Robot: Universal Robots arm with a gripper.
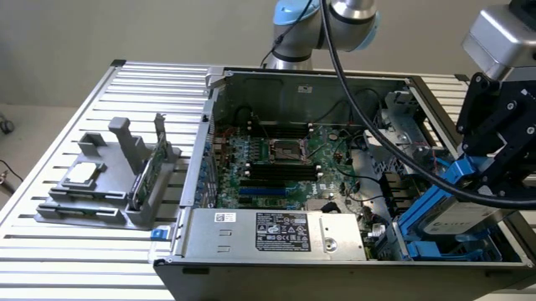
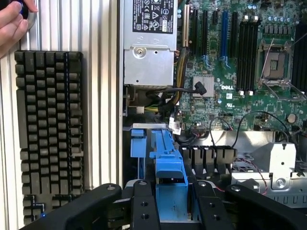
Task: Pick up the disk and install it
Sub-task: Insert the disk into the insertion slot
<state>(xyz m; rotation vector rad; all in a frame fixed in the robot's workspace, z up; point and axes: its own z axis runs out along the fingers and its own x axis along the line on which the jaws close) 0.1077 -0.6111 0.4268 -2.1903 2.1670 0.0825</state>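
Slatted metal table (image 1: 75, 125) is carrying everything. The open computer case (image 1: 318, 74) is lying on its side with the panel off, probably so that the arm (image 1: 335, 19) can come at the inside from above. Motherboard (image 1: 277, 163) is facing up in the middle, and the boxy power supply (image 1: 277, 232) is sitting along the near wall. A black keyboard (image 2: 48, 129) is lying on the table just beside the case. At the exterior view's left a grey fixture (image 1: 109, 194) is standing right beside the case, propping a thin green card (image 1: 150, 172) on edge and cradling a small square chip (image 1: 84, 174), likely to keep both easy to grasp. The gripper (image 1: 494, 179) is hanging over the case's end at the exterior view's right, its fingers clamping the disk (image 1: 456, 219) by its blue-railed edges. The disk is tilting steeply, lower end already down inside the case beside the metal drive cage (image 2: 268, 163); holding it edge-on looks meant to line its rails up with the bay. A person's hand (image 2: 12, 21) is resting on the table beyond the keyboard, gripping something small and dark.
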